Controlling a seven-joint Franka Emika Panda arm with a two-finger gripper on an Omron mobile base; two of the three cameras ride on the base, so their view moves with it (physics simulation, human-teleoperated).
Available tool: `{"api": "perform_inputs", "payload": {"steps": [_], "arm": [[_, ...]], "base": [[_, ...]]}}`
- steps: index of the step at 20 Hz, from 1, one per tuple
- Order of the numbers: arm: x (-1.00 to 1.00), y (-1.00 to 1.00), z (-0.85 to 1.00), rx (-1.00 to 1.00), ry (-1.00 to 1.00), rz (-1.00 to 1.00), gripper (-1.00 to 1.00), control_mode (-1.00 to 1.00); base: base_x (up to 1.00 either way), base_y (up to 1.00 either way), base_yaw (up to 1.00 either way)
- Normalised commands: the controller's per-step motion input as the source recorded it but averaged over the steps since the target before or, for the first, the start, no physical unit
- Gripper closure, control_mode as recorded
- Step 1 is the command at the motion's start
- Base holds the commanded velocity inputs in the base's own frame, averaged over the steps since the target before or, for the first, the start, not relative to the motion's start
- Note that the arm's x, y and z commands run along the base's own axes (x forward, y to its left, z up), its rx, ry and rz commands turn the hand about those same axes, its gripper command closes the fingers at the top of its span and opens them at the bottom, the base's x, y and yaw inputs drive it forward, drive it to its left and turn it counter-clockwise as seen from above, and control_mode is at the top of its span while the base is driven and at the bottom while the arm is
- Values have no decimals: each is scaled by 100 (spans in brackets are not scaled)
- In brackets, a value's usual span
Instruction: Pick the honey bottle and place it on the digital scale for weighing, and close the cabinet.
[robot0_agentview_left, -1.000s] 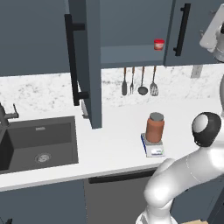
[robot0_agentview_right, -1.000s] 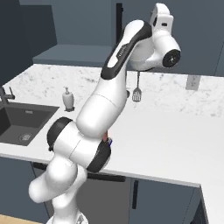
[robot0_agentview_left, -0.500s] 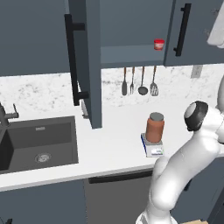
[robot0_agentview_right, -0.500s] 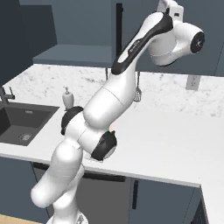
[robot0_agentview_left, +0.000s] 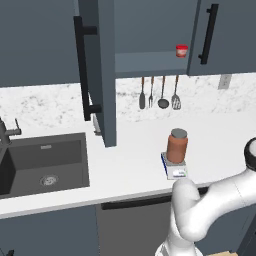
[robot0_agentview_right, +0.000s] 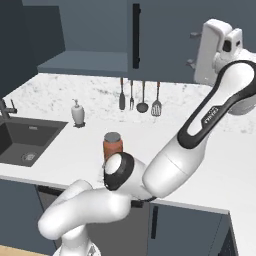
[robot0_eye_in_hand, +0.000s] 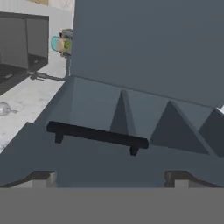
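With the honey bottle (robot0_agentview_left: 177, 146) standing on the digital scale (robot0_agentview_left: 174, 167) on the counter (robot0_agentview_left: 135, 160), the arm has swung up toward the open cabinet (robot0_agentview_left: 102, 70), its pincer (robot0_eye_in_hand: 109, 177) apart and empty.

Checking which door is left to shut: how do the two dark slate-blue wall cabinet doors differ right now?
The left slate-blue cabinet door stands swung out over the counter, edge-on to the left base view; the right slate-blue cabinet door lies flat against the cabinet. The left door's handle runs far longer in that view than the right door's. Both carry black vertical bar handles.
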Motion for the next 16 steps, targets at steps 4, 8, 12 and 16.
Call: {"api": "perform_inputs", "payload": {"steps": [4,8,12,16], "arm": [[-78,100,-87,8,-45,-31,-100,-100],[-1,77,-59,11,-27,-65,-100,-100],[31,33,-68,20,-13,-81,-100,-100],[51,34,-45,29,-16,-69,-100,-100]], "base": [[0,0,0],[0,0,0],[0,0,0],[0,0,0]]}}
